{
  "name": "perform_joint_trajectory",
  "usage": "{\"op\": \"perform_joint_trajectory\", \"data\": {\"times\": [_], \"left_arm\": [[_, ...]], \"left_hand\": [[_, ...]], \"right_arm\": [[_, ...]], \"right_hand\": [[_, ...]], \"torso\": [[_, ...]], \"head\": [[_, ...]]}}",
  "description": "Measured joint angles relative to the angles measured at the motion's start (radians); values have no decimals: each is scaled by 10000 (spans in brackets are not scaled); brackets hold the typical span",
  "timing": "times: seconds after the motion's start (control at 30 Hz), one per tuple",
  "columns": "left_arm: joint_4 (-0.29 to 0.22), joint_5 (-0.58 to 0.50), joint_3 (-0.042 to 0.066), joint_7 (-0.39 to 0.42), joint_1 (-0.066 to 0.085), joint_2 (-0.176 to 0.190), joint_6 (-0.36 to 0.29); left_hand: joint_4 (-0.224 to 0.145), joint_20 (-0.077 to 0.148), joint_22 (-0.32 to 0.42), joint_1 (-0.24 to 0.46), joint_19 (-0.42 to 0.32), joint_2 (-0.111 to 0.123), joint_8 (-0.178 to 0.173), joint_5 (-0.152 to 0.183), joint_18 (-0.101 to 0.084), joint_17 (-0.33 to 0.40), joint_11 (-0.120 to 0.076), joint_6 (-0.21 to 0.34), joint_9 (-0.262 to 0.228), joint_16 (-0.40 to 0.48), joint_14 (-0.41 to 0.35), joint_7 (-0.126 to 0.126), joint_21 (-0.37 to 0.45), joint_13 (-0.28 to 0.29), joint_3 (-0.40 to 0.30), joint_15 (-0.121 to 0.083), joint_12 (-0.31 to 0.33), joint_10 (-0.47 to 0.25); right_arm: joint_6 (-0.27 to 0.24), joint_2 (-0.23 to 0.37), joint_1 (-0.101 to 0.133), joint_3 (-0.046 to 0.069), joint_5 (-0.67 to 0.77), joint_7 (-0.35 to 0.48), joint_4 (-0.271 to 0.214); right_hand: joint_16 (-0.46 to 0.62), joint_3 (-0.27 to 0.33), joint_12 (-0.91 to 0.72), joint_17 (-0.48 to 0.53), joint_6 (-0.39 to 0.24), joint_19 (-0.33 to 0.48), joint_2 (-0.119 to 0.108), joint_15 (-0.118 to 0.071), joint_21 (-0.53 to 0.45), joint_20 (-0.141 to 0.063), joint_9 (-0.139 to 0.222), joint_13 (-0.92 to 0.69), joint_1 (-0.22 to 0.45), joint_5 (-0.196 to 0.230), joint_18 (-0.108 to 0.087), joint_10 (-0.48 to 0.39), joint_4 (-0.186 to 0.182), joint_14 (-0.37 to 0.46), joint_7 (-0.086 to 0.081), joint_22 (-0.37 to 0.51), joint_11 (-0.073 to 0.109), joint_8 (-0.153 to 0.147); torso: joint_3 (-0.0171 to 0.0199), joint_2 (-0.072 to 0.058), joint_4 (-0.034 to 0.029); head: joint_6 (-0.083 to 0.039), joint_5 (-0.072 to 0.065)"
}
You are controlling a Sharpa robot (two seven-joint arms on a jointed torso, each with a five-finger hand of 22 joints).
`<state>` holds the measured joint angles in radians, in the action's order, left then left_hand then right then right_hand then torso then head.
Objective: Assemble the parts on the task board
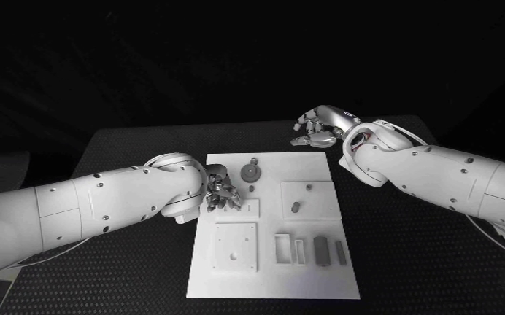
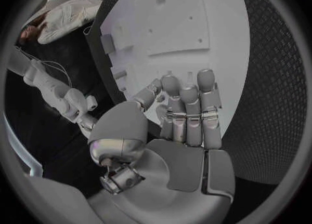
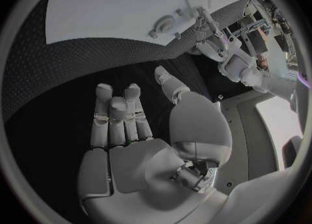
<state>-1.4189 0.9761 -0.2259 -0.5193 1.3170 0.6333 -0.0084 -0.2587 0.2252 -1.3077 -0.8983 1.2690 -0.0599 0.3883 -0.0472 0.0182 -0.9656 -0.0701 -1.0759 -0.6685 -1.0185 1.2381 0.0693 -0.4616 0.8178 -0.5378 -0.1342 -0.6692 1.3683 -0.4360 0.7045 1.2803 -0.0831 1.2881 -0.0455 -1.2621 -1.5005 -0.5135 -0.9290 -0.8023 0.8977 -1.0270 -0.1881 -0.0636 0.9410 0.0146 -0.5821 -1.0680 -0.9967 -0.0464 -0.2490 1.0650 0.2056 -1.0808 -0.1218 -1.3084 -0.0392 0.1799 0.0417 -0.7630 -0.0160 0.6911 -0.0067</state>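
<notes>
A black table (image 1: 421,257) with a dotted surface carries the white task board (image 1: 316,176), which lies at its middle between the robot's two white arms. The left arm (image 1: 95,205) reaches in over the board's left edge; the right arm (image 1: 431,169) crosses the table's far right corner.

The left hand (image 1: 221,189) hangs over the left side of the board, beside a raised square plate (image 1: 236,246) with small holes. In the left wrist view its fingers (image 2: 189,109) stand straight and side by side above the white surface, with the thumb angled off to one side and nothing between them.

The right hand (image 1: 324,127) sits just beyond the board's far right corner, over the dark table. In the right wrist view its fingers (image 3: 117,115) are stretched out and slightly parted against the plain black beyond the dotted table's edge, holding nothing.

Of the parts, a round piece (image 1: 250,172) lies near the far edge of the board, close to the left hand. A small dark piece (image 1: 297,206) rests on a raised square toward the middle right. Along the near edge, a dark block (image 1: 320,250) and a thinner grey strip (image 1: 340,251) lie side by side next to a pale rectangular frame (image 1: 283,249).
</notes>
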Motion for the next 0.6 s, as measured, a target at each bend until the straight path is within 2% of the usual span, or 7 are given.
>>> {"op": "perform_joint_trajectory", "data": {"times": [0.6], "left_arm": [[31,32,2,-2,-24,-35,61]], "left_hand": [[-10,-3,3,-17,-1,-8,-24,3,-1,96,0,-5,-36,-76,2,-5,0,-2,-7,3,-76,0]], "right_arm": [[54,4,0,0,-2,0,-7]], "right_hand": [[0,27,0,0,-3,1,0,2,0,1,-1,14,0,0,-2,0,27,2,3,0,0,0]], "torso": [[0,-2,-7]], "head": [[41,-14]]}}
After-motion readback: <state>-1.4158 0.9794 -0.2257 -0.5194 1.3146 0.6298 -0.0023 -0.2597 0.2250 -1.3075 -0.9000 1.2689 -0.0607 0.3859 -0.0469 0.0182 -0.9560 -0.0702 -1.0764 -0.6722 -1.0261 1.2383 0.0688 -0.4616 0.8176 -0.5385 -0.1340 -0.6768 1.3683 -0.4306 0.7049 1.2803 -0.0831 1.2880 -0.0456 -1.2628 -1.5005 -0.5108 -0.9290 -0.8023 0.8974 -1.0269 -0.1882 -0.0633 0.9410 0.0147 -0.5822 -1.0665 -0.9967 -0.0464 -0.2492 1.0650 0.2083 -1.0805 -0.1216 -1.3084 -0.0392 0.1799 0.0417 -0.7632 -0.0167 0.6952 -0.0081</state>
